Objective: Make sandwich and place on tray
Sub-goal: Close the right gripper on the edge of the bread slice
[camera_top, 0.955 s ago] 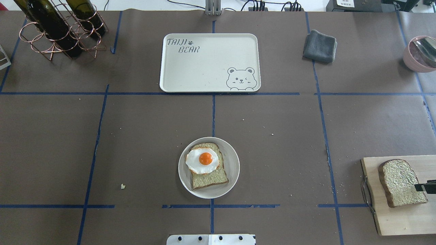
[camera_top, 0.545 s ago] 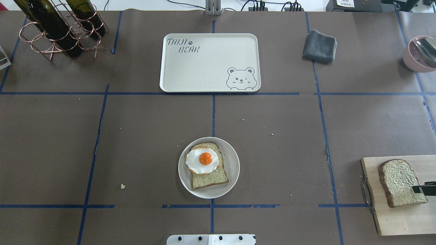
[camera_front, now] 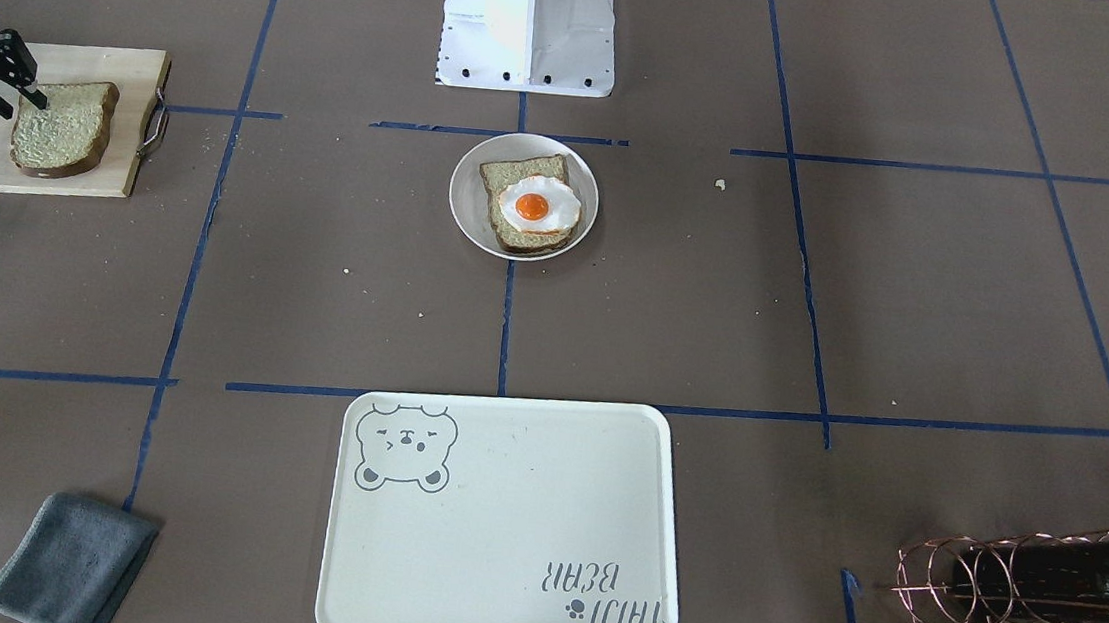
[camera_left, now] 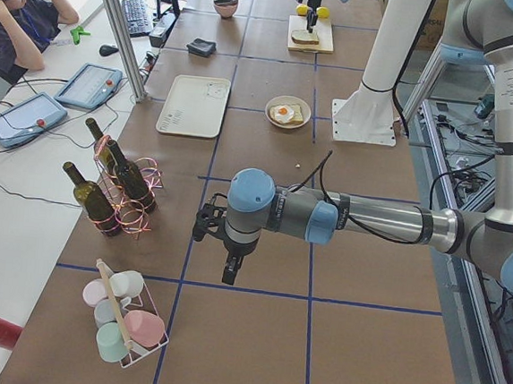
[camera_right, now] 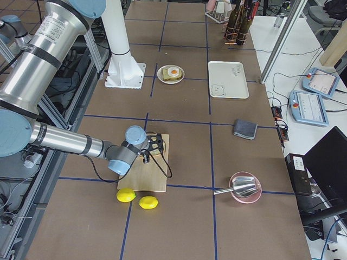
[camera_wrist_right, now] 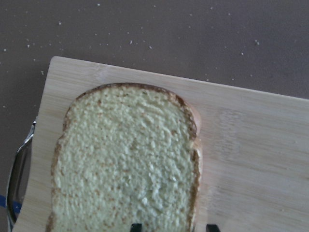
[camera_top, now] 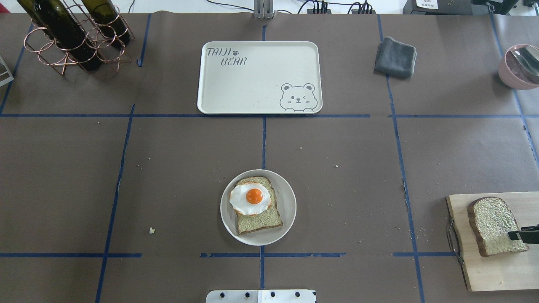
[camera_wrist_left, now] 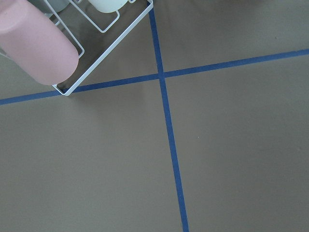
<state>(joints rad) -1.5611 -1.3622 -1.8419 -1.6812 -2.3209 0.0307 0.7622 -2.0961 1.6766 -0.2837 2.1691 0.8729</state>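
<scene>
Left gripper (camera_left: 222, 254): hangs over bare table near the white wire rack of pastel mugs (camera_left: 128, 320), well apart from the food. Only the side camera shows it, and it is wide open.

Cream-white rectangular plastic tray (camera_top: 252, 80) with the bear drawing: centre, far side of the table, nothing on it.

Sandwich (camera_top: 269, 221): half built. The round off-white plate (camera_top: 289, 210), centre near side, carries one pale, brown-crusted bread slice (camera_top: 244, 227). The white fried egg (camera_top: 251, 198) lies toward that slice's far-left corner. The second bread slice (camera_top: 490, 223) lies flat on the pale wooden cutting board (camera_top: 497, 273), far right.

Right gripper (camera_top: 517, 235): fingers apart, straddling that slice's right edge near a corner. No pinch yet, as I read it.

Risks for you to watch:
- A corner-only grip may let the slice droop, twist or slip in transit.
- A low finger could catch the board and shove it.
- The domed yolk and off-centre egg may let the top slice rock or land skewed.
- The loose stack could shear on the way to the tray.
</scene>
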